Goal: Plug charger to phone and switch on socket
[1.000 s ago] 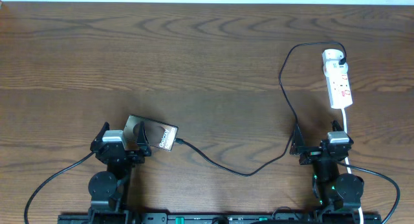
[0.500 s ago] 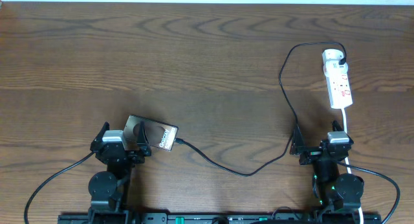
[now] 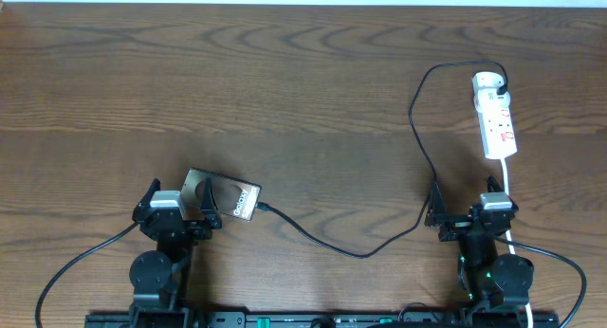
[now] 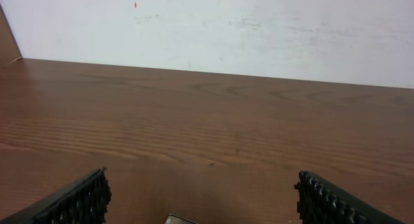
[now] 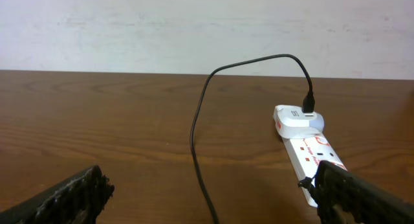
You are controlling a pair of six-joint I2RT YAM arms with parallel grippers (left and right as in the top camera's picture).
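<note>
The left gripper (image 4: 204, 208) and right gripper (image 5: 207, 191) are spread, empty. The phone (image 3: 226, 199) lies at 7 o'clock, the socket (image 3: 495, 115) at 2 o'clock. Better to steady the phone and push the charger (image 3: 332, 241) tip straight.

The far table (image 3: 285, 72) lies open; the charger (image 3: 360, 253) loops between phone (image 3: 228, 197) and socket (image 3: 495, 115) nearer in.

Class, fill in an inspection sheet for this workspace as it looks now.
Surface: brown wooden table.
Job's things: flat dark-framed phone near the left arm; white elongated power strip socket far right.
Clutter: nothing seen.
Grippers: left pincer open, empty; right pincer open, empty.
Cables: thin black charger cable runs from socket to phone's end; white cord trails from socket.
Surroundings: white wall behind table.
</note>
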